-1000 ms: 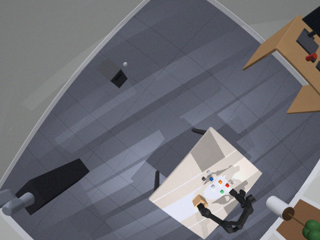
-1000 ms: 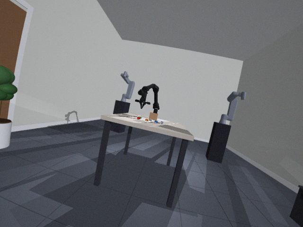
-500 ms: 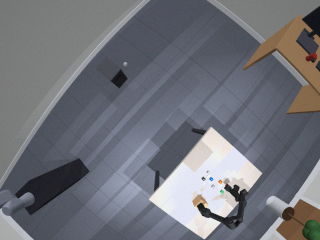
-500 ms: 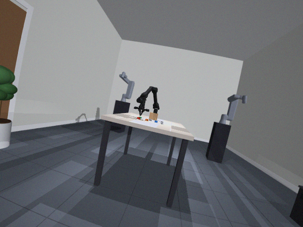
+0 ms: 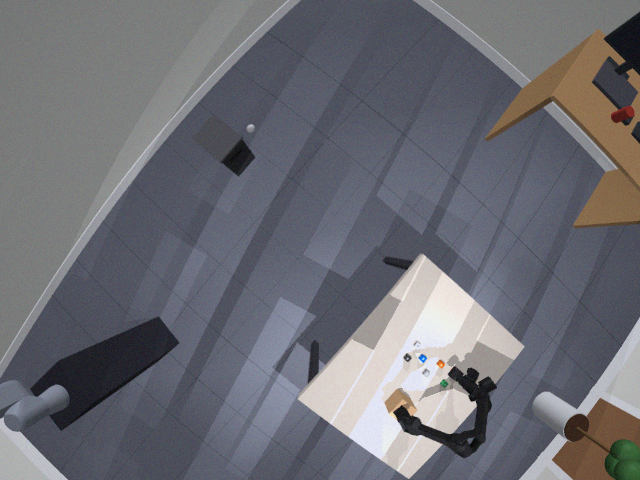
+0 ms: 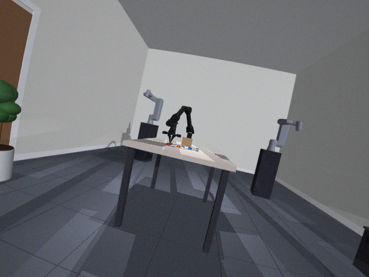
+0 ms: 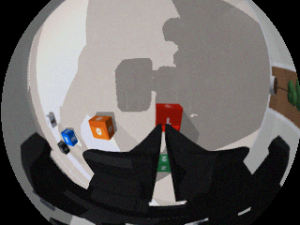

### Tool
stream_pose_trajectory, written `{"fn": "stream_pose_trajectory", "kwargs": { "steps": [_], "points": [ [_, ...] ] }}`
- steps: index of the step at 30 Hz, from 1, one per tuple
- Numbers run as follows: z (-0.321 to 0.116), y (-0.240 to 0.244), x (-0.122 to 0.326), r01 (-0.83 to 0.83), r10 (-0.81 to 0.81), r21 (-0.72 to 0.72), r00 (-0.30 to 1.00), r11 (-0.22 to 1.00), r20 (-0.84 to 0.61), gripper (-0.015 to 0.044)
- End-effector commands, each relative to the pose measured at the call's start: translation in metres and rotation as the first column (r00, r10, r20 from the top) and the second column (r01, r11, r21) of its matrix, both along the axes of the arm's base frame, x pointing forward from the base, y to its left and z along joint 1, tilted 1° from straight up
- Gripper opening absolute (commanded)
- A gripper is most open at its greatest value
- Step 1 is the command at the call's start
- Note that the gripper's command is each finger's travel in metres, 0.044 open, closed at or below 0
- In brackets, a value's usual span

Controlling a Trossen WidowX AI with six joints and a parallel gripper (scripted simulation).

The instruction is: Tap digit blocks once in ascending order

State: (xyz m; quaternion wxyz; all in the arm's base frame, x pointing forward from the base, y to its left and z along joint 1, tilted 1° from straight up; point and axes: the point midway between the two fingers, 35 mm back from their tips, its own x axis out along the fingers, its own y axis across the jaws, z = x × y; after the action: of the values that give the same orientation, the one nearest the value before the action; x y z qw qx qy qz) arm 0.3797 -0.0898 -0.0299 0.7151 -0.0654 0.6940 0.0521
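Observation:
My gripper [image 6: 170, 141] [image 7: 163, 127] is shut and holds nothing. In the wrist view its tips overlap the near edge of the red block [image 7: 169, 113] [image 6: 168, 144], whose digit looks like a 1; contact cannot be told. The green block [image 5: 444, 383] [image 7: 164, 163] shows between the fingers, apparently with a 2. The orange block [image 5: 440, 363] [image 6: 179, 146] [image 7: 101, 127] shows a 0. The blue block [image 5: 422, 357] [image 6: 189, 148] [image 7: 68, 137], black block [image 5: 407, 357] [image 7: 64, 147], white block [image 5: 417, 343] and grey block [image 5: 425, 372] have unreadable digits. The arm hides the red block in the top view.
A tan box [image 5: 400, 402] [image 6: 187, 141] stands on the table [image 5: 325, 395] [image 6: 220, 167] beside the arm's base. Shadows of the arm fall across the table top. A potted plant [image 5: 622, 459] stands on the floor beyond the table's edge.

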Motion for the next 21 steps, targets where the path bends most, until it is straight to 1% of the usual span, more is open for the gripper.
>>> {"fn": "stream_pose_trajectory", "kwargs": {
  "steps": [1, 11, 15, 21],
  "points": [
    [-0.011, 0.000, -0.002, -0.003, 0.003, 0.002, 1.000, 1.000, -0.012, 0.0020],
    [-0.013, 0.000, -0.002, -0.003, 0.003, 0.002, 1.000, 1.000, -0.012, 0.0020],
    [0.017, 0.001, -0.003, -0.003, 0.003, 0.002, 1.000, 1.000, -0.012, 0.0020],
    [0.021, 0.001, -0.002, -0.003, 0.003, 0.002, 1.000, 1.000, -0.012, 0.0020]
  ]
}}
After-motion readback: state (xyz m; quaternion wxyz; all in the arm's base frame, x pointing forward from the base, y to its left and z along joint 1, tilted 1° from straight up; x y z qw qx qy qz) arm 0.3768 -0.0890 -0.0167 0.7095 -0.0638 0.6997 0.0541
